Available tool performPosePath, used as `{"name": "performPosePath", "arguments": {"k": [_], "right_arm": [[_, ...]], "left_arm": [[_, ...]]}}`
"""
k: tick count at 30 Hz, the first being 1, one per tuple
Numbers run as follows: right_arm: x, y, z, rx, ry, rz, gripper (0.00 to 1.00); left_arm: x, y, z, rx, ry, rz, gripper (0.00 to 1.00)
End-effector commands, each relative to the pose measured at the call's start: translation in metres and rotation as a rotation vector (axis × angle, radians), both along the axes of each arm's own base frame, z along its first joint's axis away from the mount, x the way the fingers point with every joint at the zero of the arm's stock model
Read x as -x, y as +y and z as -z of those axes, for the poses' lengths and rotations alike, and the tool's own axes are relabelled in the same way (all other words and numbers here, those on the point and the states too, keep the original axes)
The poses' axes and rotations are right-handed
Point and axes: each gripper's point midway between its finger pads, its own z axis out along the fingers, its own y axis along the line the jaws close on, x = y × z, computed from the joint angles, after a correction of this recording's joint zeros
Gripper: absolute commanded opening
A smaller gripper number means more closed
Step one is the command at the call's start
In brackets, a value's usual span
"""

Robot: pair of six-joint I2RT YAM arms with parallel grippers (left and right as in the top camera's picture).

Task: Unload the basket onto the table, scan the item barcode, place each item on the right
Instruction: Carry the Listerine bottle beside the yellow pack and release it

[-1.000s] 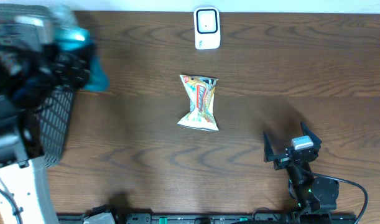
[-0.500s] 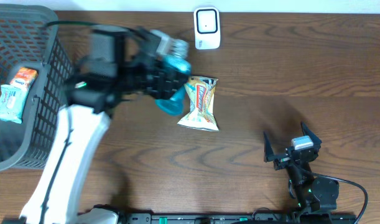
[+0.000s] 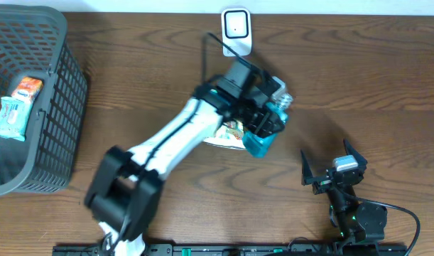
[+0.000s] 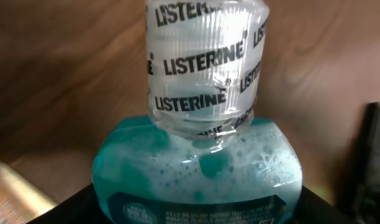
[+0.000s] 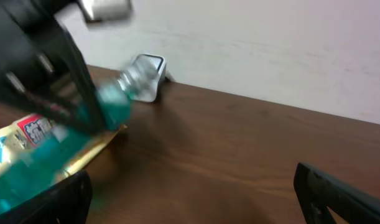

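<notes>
The item is a clear Listerine bottle (image 3: 265, 135) of blue-green mouthwash with a wrapped cap. My left gripper (image 3: 258, 117) is shut on its body and holds it above the table, just right of centre, cap pointing to the far right. In the left wrist view the bottle (image 4: 202, 155) fills the frame, and my left gripper (image 4: 196, 214) shows only as dark fingers (image 4: 59, 208) at the bottom corners. The white scanner (image 3: 236, 32) stands at the far edge, apart from the bottle. My right gripper (image 3: 330, 165) rests open and empty at the near right.
A crinkled snack bag (image 3: 229, 132) lies on the table, mostly hidden under the left arm. A dark mesh basket (image 3: 64, 107) at the far left holds two packets (image 3: 11, 114). In the right wrist view the blurred bottle (image 5: 112, 102), scanner (image 5: 146, 74) and a white wall show.
My left arm has swung from the basket at the far left across the table to the right, carrying the bottle over the snack bag. The right arm has not moved.
</notes>
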Motion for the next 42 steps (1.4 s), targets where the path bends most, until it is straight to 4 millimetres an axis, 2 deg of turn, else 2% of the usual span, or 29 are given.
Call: {"name": "performPosePath", "arguments": {"k": [1, 3, 6, 8, 11, 12, 15, 17, 22, 25, 27, 29, 31, 33, 34, 36, 38, 39, 42], "right_arm": [[0.001, 0.002, 0.000, 0.004, -0.001, -0.007, 0.99], [0.001, 0.002, 0.000, 0.004, -0.001, -0.007, 0.99], [0.001, 0.002, 0.000, 0.004, -0.001, -0.007, 0.99], [0.001, 0.002, 0.000, 0.004, -0.001, -0.007, 0.99], [0.001, 0.002, 0.000, 0.004, -0.001, -0.007, 0.99], [0.001, 0.002, 0.000, 0.004, -0.001, -0.007, 0.99], [0.001, 0.002, 0.000, 0.004, -0.001, -0.007, 0.99], [0.001, 0.002, 0.000, 0.004, -0.001, -0.007, 0.99], [0.001, 0.002, 0.000, 0.004, -0.001, -0.007, 0.99], [0.001, 0.002, 0.000, 0.004, -0.001, -0.007, 0.99], [0.001, 0.002, 0.000, 0.004, -0.001, -0.007, 0.99], [0.001, 0.002, 0.000, 0.004, -0.001, -0.007, 0.99], [0.001, 0.002, 0.000, 0.004, -0.001, -0.007, 0.99], [0.001, 0.002, 0.000, 0.004, -0.001, -0.007, 0.99], [0.001, 0.002, 0.000, 0.004, -0.001, -0.007, 0.99], [0.001, 0.002, 0.000, 0.004, -0.001, -0.007, 0.99], [0.001, 0.002, 0.000, 0.004, -0.001, -0.007, 0.99], [0.001, 0.002, 0.000, 0.004, -0.001, -0.007, 0.99], [0.001, 0.002, 0.000, 0.004, -0.001, -0.007, 0.99]], "left_arm": [[-0.014, -0.002, 0.027, -0.078, -0.012, -0.083, 0.48], [-0.017, -0.005, 0.046, -0.106, 0.013, -0.126, 0.48], [-0.023, -0.008, 0.056, -0.097, 0.056, -0.202, 0.48], [-0.028, -0.012, 0.051, -0.072, 0.040, -0.210, 0.49], [-0.037, -0.019, 0.032, -0.024, -0.006, -0.212, 0.66], [-0.040, -0.020, 0.021, -0.007, -0.022, -0.213, 0.68], [-0.046, -0.022, -0.015, 0.047, -0.075, -0.219, 0.88], [-0.053, -0.017, -0.048, 0.091, -0.129, -0.237, 0.96], [-0.054, 0.008, -0.128, 0.192, -0.239, -0.275, 0.98], [-0.054, 0.038, -0.176, 0.219, -0.362, -0.291, 0.98], [-0.064, 0.075, -0.213, 0.216, -0.467, -0.406, 0.98], [-0.074, 0.124, -0.250, 0.203, -0.583, -0.561, 0.98], [-0.082, 0.190, -0.287, 0.137, -0.728, -0.760, 0.98], [-0.085, 0.261, -0.311, 0.054, -0.826, -0.992, 0.98], [-0.083, 0.302, -0.320, -0.001, -0.865, -1.125, 0.98], [-0.074, 0.364, -0.326, -0.099, -0.895, -1.318, 0.98], [-0.061, 0.431, -0.318, -0.175, -0.857, -1.542, 0.98], [-0.053, 0.462, -0.309, -0.188, -0.808, -1.650, 0.98], [-0.029, 0.533, -0.271, -0.148, -0.614, -1.951, 0.98]]}}
